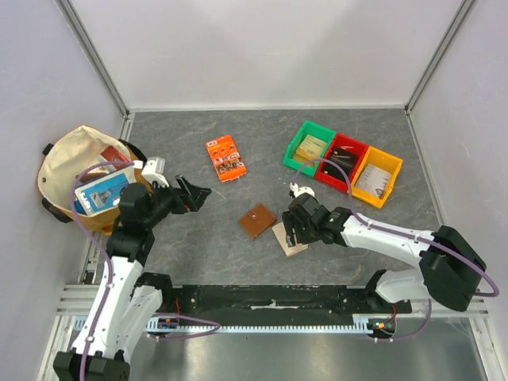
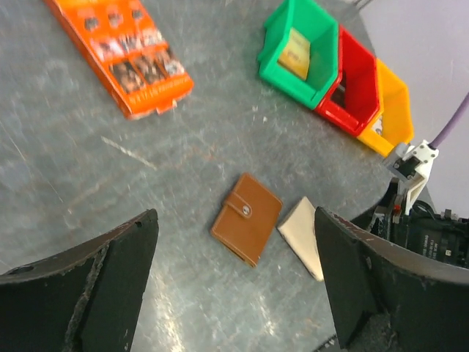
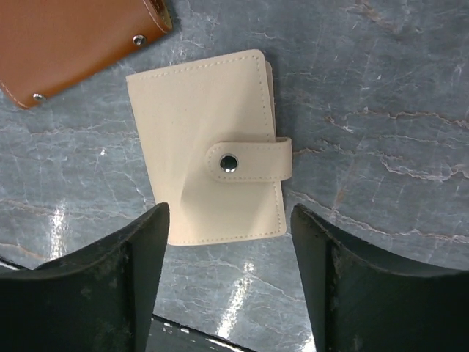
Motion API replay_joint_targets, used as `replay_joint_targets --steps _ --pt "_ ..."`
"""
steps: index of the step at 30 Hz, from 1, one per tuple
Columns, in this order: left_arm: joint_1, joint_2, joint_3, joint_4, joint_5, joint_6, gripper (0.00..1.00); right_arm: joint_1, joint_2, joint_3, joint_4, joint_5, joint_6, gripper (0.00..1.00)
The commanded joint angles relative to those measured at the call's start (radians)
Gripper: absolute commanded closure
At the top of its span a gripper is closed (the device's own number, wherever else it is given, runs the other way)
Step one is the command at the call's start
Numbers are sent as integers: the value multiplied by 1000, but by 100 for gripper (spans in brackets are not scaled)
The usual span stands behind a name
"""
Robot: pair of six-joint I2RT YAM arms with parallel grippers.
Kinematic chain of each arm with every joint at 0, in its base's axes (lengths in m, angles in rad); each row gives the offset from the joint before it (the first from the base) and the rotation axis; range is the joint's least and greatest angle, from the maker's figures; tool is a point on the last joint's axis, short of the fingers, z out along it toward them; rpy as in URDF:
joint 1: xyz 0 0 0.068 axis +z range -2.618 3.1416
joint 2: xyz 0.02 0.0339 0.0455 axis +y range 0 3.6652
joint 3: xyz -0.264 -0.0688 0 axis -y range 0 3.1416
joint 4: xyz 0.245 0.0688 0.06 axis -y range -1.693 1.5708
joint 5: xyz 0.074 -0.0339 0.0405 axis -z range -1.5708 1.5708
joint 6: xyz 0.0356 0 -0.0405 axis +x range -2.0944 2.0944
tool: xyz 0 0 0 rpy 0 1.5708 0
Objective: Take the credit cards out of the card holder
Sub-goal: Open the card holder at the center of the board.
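Right tool [image 3: 229,216] is hovering, jaws wide and empty, over the snapped-shut card holder [image 3: 209,147], presumably lining up to unfasten it. Left tool [image 2: 236,216] is hanging wide, empty.

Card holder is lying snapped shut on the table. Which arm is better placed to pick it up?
Right. The right gripper hangs open directly over the card holder. The left gripper is open too, but sits well off toward the bag, with the brown wallet between it and the holder.
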Motion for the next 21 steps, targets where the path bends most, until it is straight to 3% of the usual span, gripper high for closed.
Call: replay_joint_targets --steps 1,11,21 --pt "-60 80 21 -62 27 -161 8 -1 50 69 22 50 -56 32" --pt "-478 178 -17 -64 -279 -408 8 -1 168 146 42 82 -113 53" --pt "-744 320 -52 26 -475 -581 12 -1 228 86 65 59 -102 60"
